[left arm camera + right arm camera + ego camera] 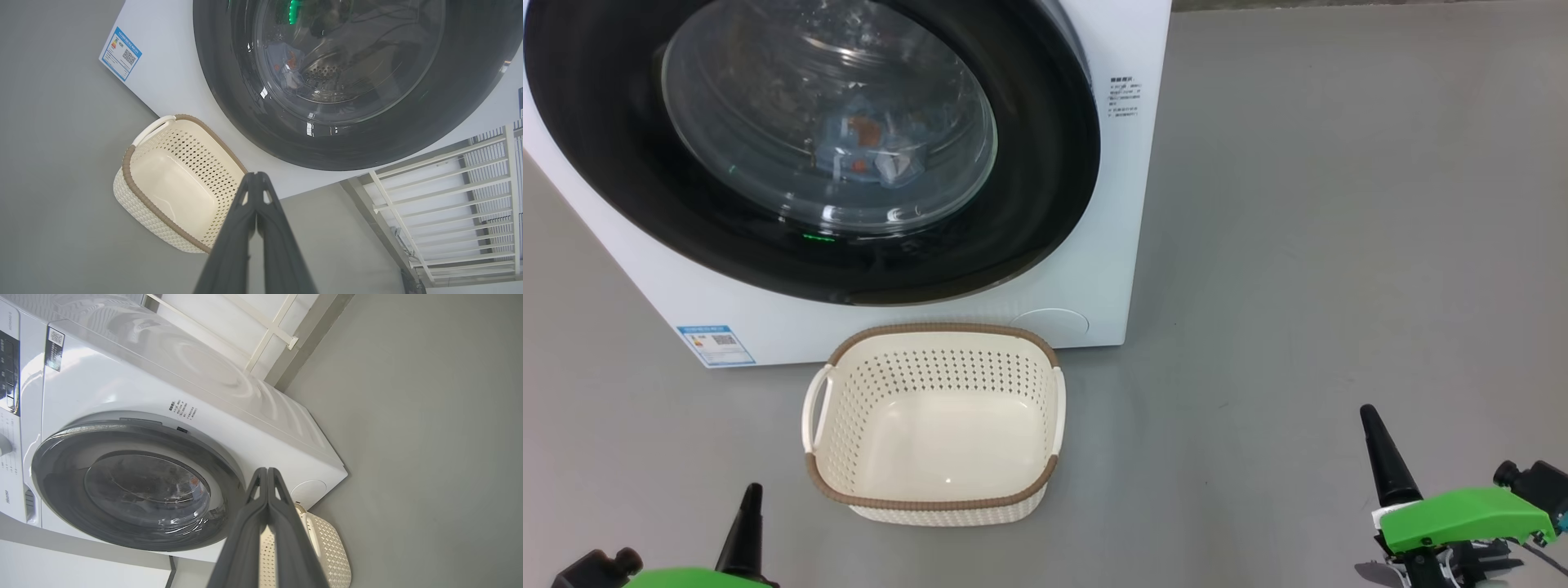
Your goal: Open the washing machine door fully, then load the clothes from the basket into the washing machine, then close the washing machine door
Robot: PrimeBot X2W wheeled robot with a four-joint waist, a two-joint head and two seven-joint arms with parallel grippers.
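Note:
The white washing machine (1094, 269) stands ahead with its round black door (1029, 204) shut flat against the front. Through the glass porthole I see light-blue clothes (870, 155) with orange print lying in the drum. The cream basket (931, 425) with its brown rim sits on the floor before the machine, nothing in it. My left gripper (753, 488) is at the lower left, shut and holding nothing, short of the basket. My right gripper (1368, 410) is at the lower right, shut too, well right of the basket. Both wrist views show the fingers (256, 192) pressed together (267, 486).
Grey floor (1339, 245) spreads wide to the right of the machine. A blue label sticker (716, 344) marks the machine's lower left corner. A white railing (449, 196) stands beside the machine in the left wrist view.

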